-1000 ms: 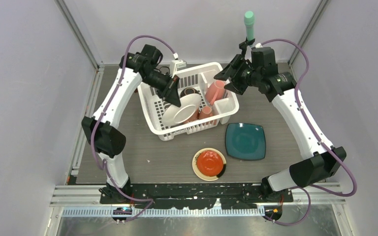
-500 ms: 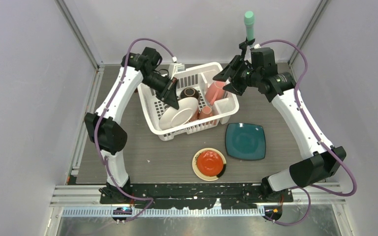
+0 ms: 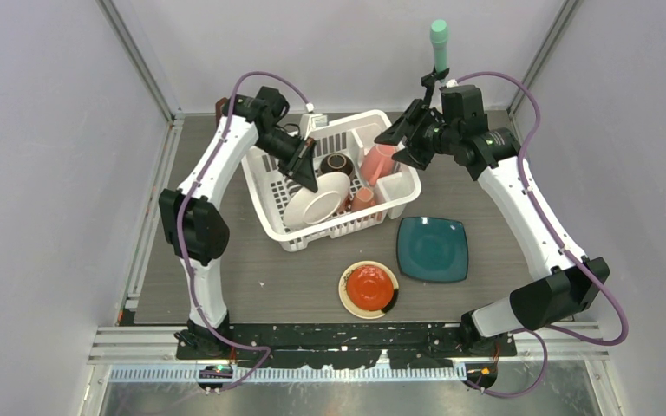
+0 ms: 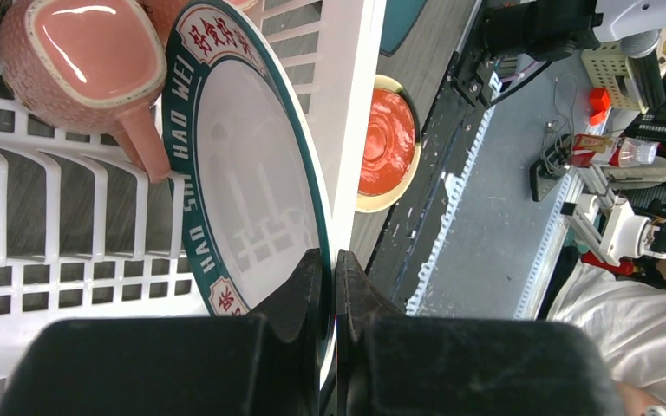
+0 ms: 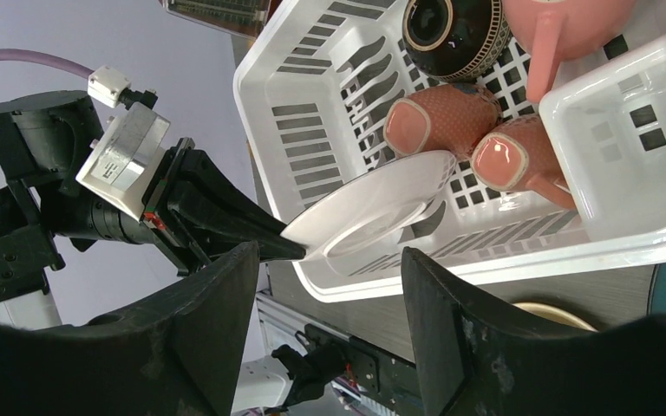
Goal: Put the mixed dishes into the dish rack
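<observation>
The white dish rack (image 3: 347, 230) stands at the back middle of the table. My left gripper (image 3: 305, 173) is shut on the rim of the large teal-rimmed white plate (image 3: 319, 198), which leans tilted inside the rack; the left wrist view shows the jaws pinching that rim (image 4: 329, 269). Pink mugs (image 3: 380, 160) and the small brown bowl (image 3: 336, 163) lie in the rack. My right gripper (image 3: 403, 143) hovers open and empty above the rack's right end. The cream plate with red centre (image 3: 368, 288) lies on the table in front.
A square teal plate (image 3: 433, 249) lies on the table right of the rack. A green-tipped stick (image 3: 439, 39) stands behind the right arm. The rack's small corner compartment (image 3: 396, 192) is on its right side. Grey walls enclose the table.
My left gripper has moved slightly down with the plate, which now leans deeper inside the rack. The right arm has barely moved.
</observation>
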You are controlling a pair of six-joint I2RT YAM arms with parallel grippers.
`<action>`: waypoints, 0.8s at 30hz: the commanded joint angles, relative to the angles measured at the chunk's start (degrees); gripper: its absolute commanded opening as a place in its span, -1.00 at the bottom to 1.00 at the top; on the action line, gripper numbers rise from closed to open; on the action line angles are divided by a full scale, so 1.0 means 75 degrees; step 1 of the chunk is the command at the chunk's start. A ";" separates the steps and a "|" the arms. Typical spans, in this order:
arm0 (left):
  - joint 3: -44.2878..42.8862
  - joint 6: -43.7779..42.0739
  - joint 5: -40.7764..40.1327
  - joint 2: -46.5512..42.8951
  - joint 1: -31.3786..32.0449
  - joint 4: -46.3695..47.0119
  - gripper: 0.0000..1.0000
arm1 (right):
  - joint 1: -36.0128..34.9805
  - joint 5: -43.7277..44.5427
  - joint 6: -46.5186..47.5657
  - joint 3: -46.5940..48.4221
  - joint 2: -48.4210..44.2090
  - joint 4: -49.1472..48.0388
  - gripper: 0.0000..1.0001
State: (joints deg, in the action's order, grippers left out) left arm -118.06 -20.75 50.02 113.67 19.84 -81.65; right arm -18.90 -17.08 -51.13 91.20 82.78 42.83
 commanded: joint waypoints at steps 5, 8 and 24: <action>0.0445 0.0296 -0.0043 -0.0499 -0.0067 -0.0392 -1.00 | 0.0000 -0.0205 0.0006 0.0269 0.0004 -0.0184 0.34; 0.0534 0.0077 -0.0168 -0.0293 -0.0067 -0.0423 -1.00 | 0.0000 -0.0207 -0.0062 0.0159 -0.0036 -0.0252 0.34; 0.1939 0.0235 -0.1441 -0.1798 -0.0055 0.1568 0.95 | 0.0009 0.1595 0.0399 -0.0575 -0.0086 0.0434 0.83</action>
State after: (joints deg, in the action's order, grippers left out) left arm -104.77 -21.12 38.52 108.90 19.59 -77.45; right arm -18.90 -10.55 -49.56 88.47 82.91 45.76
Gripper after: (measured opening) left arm 0.966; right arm 0.905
